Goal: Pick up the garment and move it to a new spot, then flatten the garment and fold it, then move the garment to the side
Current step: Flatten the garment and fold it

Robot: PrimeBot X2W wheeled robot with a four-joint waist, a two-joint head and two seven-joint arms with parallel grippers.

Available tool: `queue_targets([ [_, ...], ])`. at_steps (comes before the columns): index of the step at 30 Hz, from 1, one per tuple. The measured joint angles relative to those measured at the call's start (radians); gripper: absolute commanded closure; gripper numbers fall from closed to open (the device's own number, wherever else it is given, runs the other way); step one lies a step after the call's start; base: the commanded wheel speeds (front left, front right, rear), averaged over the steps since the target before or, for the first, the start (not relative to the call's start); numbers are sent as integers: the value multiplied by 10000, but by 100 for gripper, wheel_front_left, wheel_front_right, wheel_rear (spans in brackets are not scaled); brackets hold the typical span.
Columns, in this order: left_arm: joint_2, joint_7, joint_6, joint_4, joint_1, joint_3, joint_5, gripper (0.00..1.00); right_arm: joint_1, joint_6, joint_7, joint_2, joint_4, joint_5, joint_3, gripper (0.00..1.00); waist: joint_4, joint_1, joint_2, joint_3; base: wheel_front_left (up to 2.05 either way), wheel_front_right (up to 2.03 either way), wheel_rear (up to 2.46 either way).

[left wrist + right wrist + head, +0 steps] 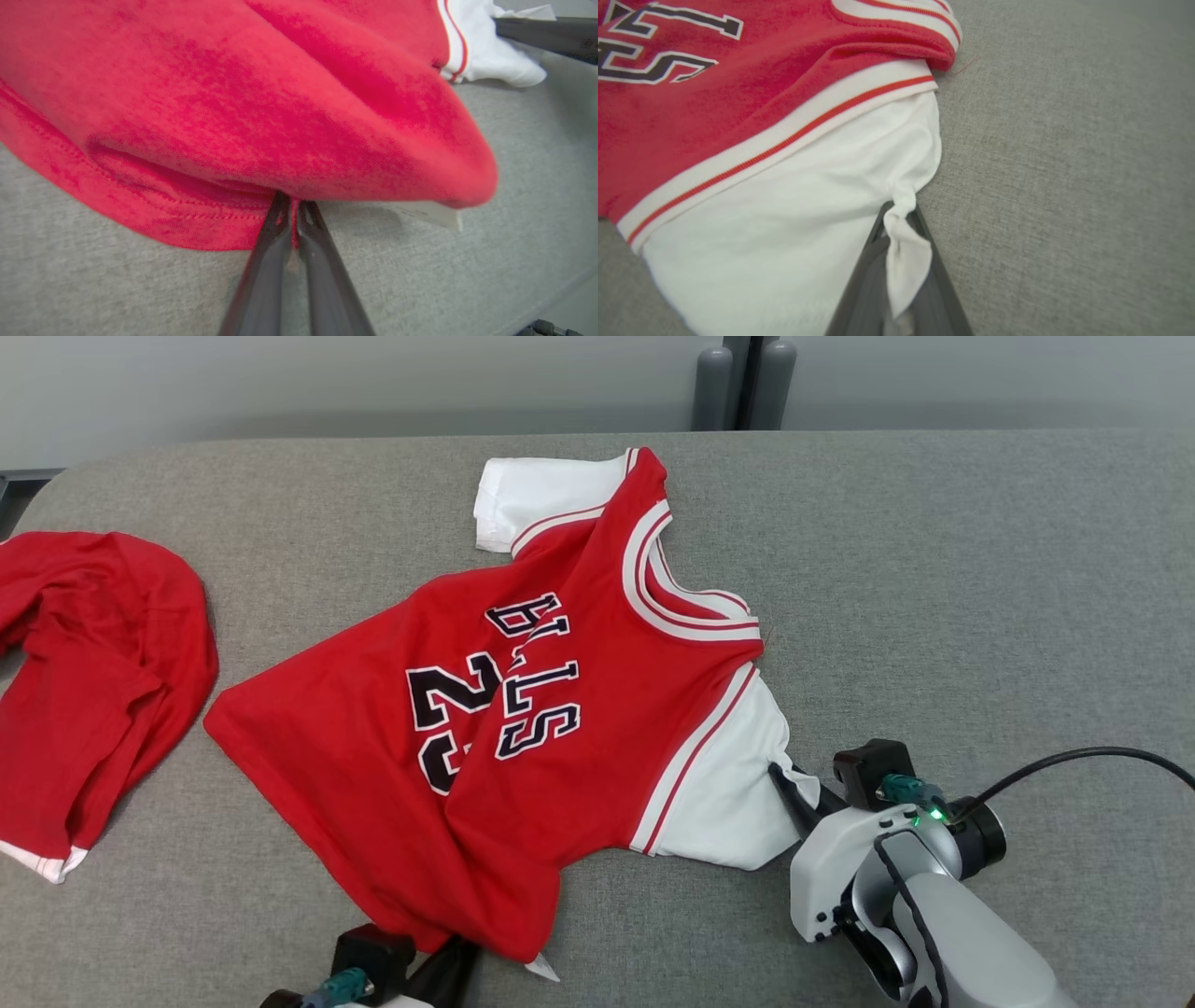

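Garment: red knit cloth, matt, faintly fuzzy; white sleeves smoother. Worktop: grey woven fabric cover, coarse, matt. Right forearm shell: pale plastic, glossy.

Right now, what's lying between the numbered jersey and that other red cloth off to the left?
Nothing. In the head view, just bare grey table cover separates the jersey from the red cloth, narrowing to a sliver at the jersey's corner.

Jersey on table, right of shirt
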Motion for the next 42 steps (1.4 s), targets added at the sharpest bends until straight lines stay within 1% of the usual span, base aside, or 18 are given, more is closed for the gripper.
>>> queue_targets([
  [3, 196, 173, -4, -366, 63, 297, -341, 100, 187, 0, -244, -111, -637, 1430, 71, 100, 20, 0, 0, -82, 0, 0, 0],
  [5, 481, 339, -8, -991, 251, 548, -662, 100, 354, 0, -408, -380, -1597, 2694, -88, 100, 36, 0, 0, -180, 0, 0, 0],
  [9, 1095, 930, -88, -3187, 719, 901, -1252, 100, 998, -4, -443, -1323, -4594, 5407, -842, 100, 32, 1, 0, -446, 0, 0, 0],
  [11, 1544, 1338, -102, -4552, 906, 1089, -1461, 100, 1453, -6, -278, -1988, -6264, 6412, -1388, 100, -15, 0, 0, -578, 0, 0, 0],
  [13, 1988, 1810, -132, -5946, 973, 1264, -1701, 100, 1882, -6, -117, -2382, -7914, 7235, -2113, 100, -113, 0, 0, -680, 0, 0, 0],
  [15, 2458, 2341, -146, -7242, 953, 1482, -1827, 100, 2242, -6, 81, -2638, -9402, 7722, -2838, 100, -256, 0, 0, -746, 0, 0, 0],
  [18, 3080, 3103, -173, -8865, 474, 1770, -2000, 100, 2431, -12, 483, -2615, -11304, 8266, -3891, 100, -520, 0, 0, -798, 0, 0, 0],
  [21, 3693, 3894, -184, -9873, -442, 1954, -2431, 100, 2254, -13, 1135, -2395, -12604, 8383, -4765, 100, -819, 0, 0, -762, 0, 0, 0],
  [23, 4257, 4447, -205, -10247, -1302, 2094, -2692, 100, 1664, -13, 1745, -2186, -13166, 8391, -5160, 100, -1030, 0, 0, -679, 0, 0, 0],
  [25, 4614, 5032, -226, -10422, -2301, 2059, -3336, 100, 838, -12, 2468, -2002, -13338, 8057, -5568, 100, -1209, 0, 0, -513, 0, 0, 0],
  [28, 5177, 5837, -236, -10082, -4145, 1987, -4096, 100, -646, -13, 3670, -1551, -12907, 7264, -5969, 100, -1425, 0, 0, -138, 0, 0, 0],
  [32, 5497, 6623, -247, -8548, -6603, 1685, -4932, 100, -2899, -13, 5122, -646, -11655, 6130, -6052, 100, -1678, 0, 0, 497, 0, 0, 0],
  [34, 5459, 6838, -247, -7540, -7789, 1524, -5064, 100, -4022, -12, 5499, -334, -10843, 5544, -6176, 100, -1781, 0, 0, 847, 0, 0, 0],
  [37, 5361, 6836, -247, -5799, -9626, 1221, -4861, 100, -5728, -12, 5699, -69, -9365, 4746, -6454, 100, -1901, 0, 0, 1421, 0, 0, 0],
  [39, 5373, 6548, -249, -4614, -10729, 903, -4374, 100, -6807, -12, 5557, -35, -8284, 4228, -6567, 100, -1962, 0, 0, 1792, 0, 0, 0],
  [40, 5373, 6548, -249, -4614, -10729, 903, -4374, 100, -6807, -12, 5557, -35, -8284, 4228, -6567, 100, -1962, 0, 0, 1792, 0, 0, 0],
  [41, 5294, 6318, -249, -3985, -11312, 779, -4113, 100, -7378, -13, 5325, -12, -7613, 4073, -6638, 100, -1990, 0, 0, 1978, 0, 0, 0],
  [42, 5191, 5743, -249, -2846, -12343, 426, -3542, 100, -8446, -13, 4723, -13, -6312, 4034, -6650, 100, -2037, 0, 0, 2324, 0, 0, 0],
])
